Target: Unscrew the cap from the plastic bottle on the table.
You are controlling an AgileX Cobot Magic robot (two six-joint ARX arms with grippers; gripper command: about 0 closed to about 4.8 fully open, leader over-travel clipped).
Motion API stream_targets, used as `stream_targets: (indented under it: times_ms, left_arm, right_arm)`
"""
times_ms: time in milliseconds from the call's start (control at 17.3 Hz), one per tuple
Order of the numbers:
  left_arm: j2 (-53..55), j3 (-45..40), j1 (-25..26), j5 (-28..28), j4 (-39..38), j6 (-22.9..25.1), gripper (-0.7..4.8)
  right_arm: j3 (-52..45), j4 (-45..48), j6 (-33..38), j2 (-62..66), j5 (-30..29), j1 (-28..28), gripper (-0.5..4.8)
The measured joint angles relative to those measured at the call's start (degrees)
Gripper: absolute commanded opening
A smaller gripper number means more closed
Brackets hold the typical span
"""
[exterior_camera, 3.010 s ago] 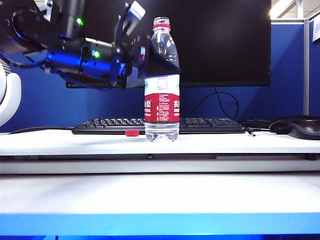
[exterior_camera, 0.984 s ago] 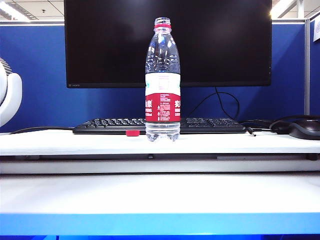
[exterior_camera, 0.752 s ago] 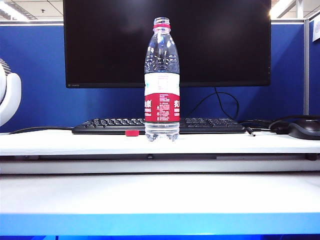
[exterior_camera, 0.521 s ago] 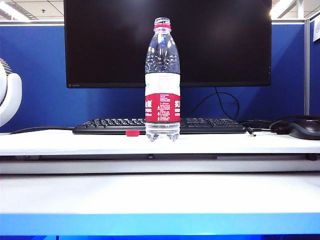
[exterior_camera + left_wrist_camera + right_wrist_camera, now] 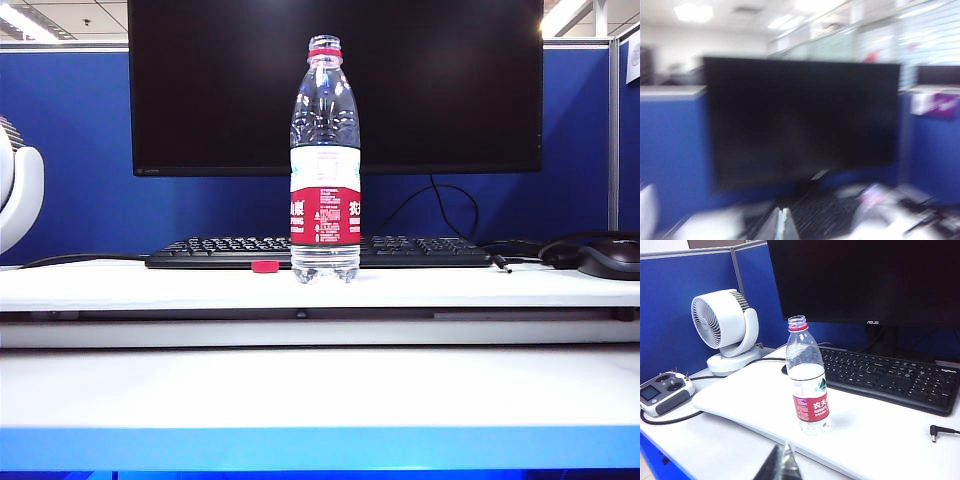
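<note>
The plastic bottle [image 5: 325, 160] stands upright on a raised white board of the table [image 5: 320, 390], in front of the keyboard. Its mouth is open, with only the thin red ring round the neck. The red cap [image 5: 265, 266] lies on the board just left of the bottle's base. The right wrist view shows the bottle [image 5: 807, 385] too, a good way beyond my right gripper [image 5: 786, 445], which is shut and empty. My left gripper [image 5: 782, 212] is shut and empty in a blurred view facing the monitor. Neither gripper appears in the exterior view.
A black keyboard [image 5: 320, 250] and a dark monitor [image 5: 335, 85] stand behind the bottle. A white fan [image 5: 725, 325] is at the left and a mouse [image 5: 610, 255] at the right. A grey controller [image 5: 665, 390] and a loose cable plug [image 5: 935, 430] lie on the desk.
The left arm, which hung beside the bottle's shoulder in the oldest frame, has left the exterior view. The bottle and the cap have stayed in place.
</note>
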Motion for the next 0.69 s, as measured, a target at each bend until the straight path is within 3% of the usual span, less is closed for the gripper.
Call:
stream_targets:
  times_ms: [116, 174, 289, 405, 695]
  left_arm:
    - [-3.61, -0.02, 0.0, -6.82, -6.84, 1.11, -0.05]
    - [-5.81, -0.02, 0.0, -12.92, -12.41, 1.97, -0.05]
    - [-6.91, -0.04, 0.0, -16.98, -17.53, 2.51, -0.05]
    - [-7.63, -0.39, 0.0, -17.81, -21.84, 2.47, -0.05]
    - [-8.22, -4.46, 0.0, -15.12, -24.3, -4.87, -0.04]
  right_arm:
    - [0.0, -0.02, 0.0, 0.0, 0.02, 0.0, -0.06]
    - [0.0, -0.02, 0.0, 0.0, 0.02, 0.0, -0.06]
    - [0.0, -0.02, 0.0, 0.0, 0.0, 0.0, -0.06]
    - [0.0, -0.02, 0.0, 0.0, 0.0, 0.0, -0.06]
    - [0.0, -0.02, 0.0, 0.0, 0.02, 0.0, -0.06]
